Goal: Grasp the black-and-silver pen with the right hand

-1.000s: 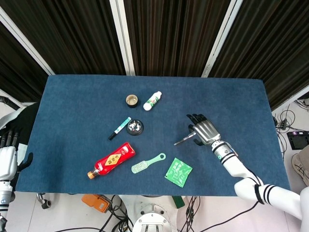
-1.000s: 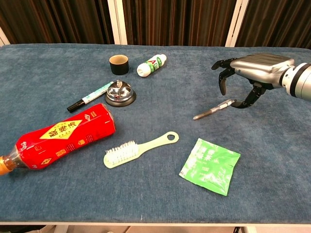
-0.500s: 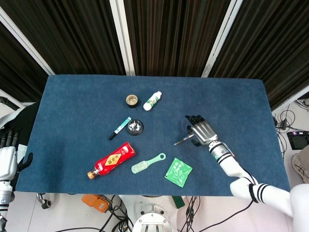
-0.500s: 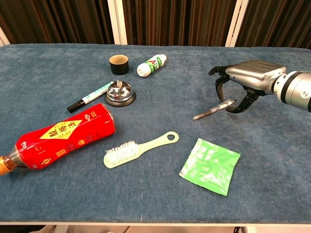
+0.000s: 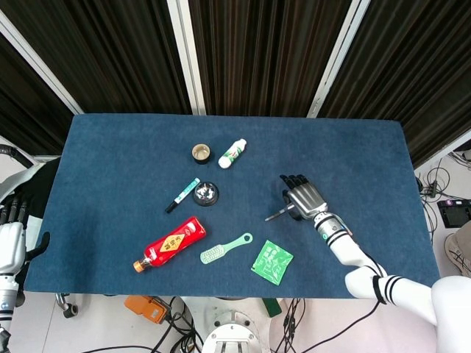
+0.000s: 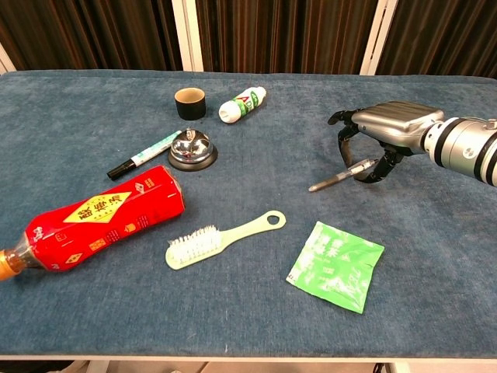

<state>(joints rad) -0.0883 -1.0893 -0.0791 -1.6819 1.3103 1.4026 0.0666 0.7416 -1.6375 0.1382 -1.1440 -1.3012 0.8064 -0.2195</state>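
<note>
The black-and-silver pen (image 6: 334,180) lies flat on the blue cloth, tip pointing toward the front left; the head view has the pen (image 5: 277,214) right of centre. My right hand (image 6: 388,128) hovers low over its rear end, fingers arched down on the far side and the thumb on the near side, straddling the barrel without closing on it. In the head view the right hand (image 5: 305,198) covers that end of the pen. My left hand (image 5: 9,243) hangs off the table's left edge, fingers apart, holding nothing.
A green packet (image 6: 338,264) lies in front of the pen and a green brush (image 6: 221,239) to its left. Further left are a red bottle (image 6: 101,214), a marker (image 6: 144,155) and a silver bell (image 6: 192,149). A dark cup (image 6: 189,102) and a white bottle (image 6: 242,103) are behind.
My right hand has moved left and down, bringing its fingers around the pen's rear end. The pen has not moved.
</note>
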